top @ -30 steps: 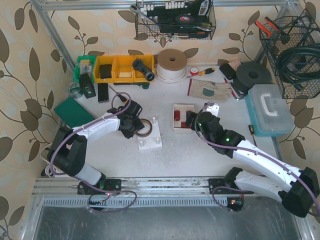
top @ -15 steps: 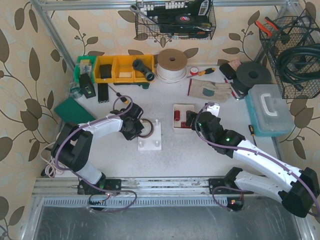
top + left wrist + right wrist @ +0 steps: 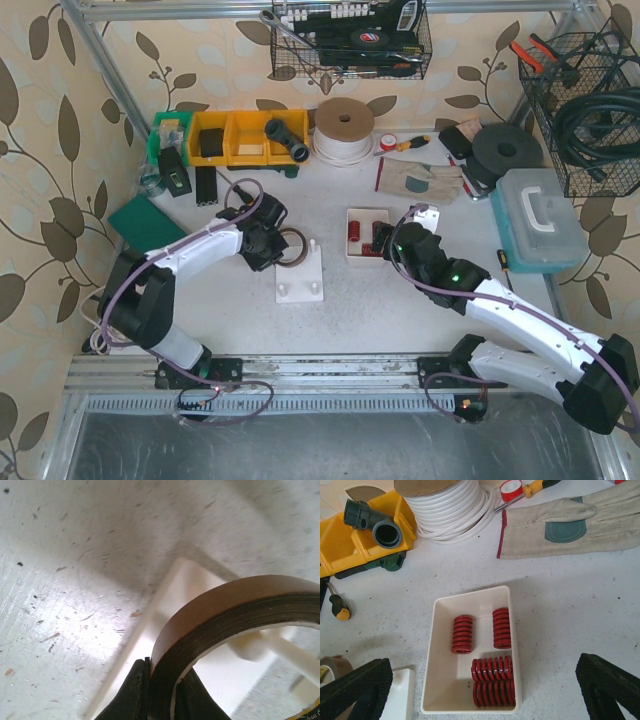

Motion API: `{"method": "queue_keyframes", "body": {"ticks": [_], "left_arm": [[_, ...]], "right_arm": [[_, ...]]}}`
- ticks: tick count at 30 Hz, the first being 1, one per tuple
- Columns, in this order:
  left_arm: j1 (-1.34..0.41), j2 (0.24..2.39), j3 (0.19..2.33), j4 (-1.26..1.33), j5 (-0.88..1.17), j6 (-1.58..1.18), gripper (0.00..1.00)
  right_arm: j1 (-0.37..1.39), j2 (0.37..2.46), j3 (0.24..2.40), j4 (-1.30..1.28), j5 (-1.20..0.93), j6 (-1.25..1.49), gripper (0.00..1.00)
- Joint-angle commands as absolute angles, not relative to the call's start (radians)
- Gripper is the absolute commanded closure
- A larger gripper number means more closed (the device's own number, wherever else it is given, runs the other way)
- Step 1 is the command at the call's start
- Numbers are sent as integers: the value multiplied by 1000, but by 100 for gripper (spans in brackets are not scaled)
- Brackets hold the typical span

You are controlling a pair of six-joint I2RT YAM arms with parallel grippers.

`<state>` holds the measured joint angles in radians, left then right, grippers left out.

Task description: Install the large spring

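Note:
Several red springs lie in a white tray [image 3: 429, 670], the two larger ones [image 3: 493, 669] side by side at its near end. My right gripper [image 3: 482, 692] hangs open above that tray [image 3: 352, 215], touching nothing. My left gripper [image 3: 162, 685] is shut on the rim of a brown tape roll [image 3: 235, 600], which it holds just over the far left corner of the white peg plate [image 3: 180, 580]. In the top view the tape roll [image 3: 291, 247] sits at the upper left of the peg plate [image 3: 300, 280], with the left gripper [image 3: 272, 248] beside it.
Yellow bins [image 3: 240, 135] with a black pipe fitting, a white cable coil [image 3: 344, 128] and work gloves [image 3: 415, 178] line the back. A blue-lidded box [image 3: 540, 218] stands right, a green pad [image 3: 145, 222] left. A small screwdriver [image 3: 337, 607] lies near the tray.
The left gripper closed onto the tape roll and carried it slightly toward the back of the peg plate; the plate turned a little straighter. The right arm stayed still.

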<state>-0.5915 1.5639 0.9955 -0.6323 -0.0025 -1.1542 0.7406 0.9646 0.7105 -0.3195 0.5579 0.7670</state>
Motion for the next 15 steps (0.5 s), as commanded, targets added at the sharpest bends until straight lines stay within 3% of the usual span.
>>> {"method": "queue_keyframes", "body": {"ticks": [1, 8, 15], "left_arm": [[-603, 1488, 1057, -705, -25, -1152, 100], [-603, 1450, 1148, -762, -23, -1128, 100], [-543, 1468, 1430, -971, -151, -941, 100]], "right_arm": [[745, 969, 742, -346, 572, 782, 1], [746, 967, 742, -342, 566, 775, 1], [748, 959, 718, -262, 507, 738, 1]]}}
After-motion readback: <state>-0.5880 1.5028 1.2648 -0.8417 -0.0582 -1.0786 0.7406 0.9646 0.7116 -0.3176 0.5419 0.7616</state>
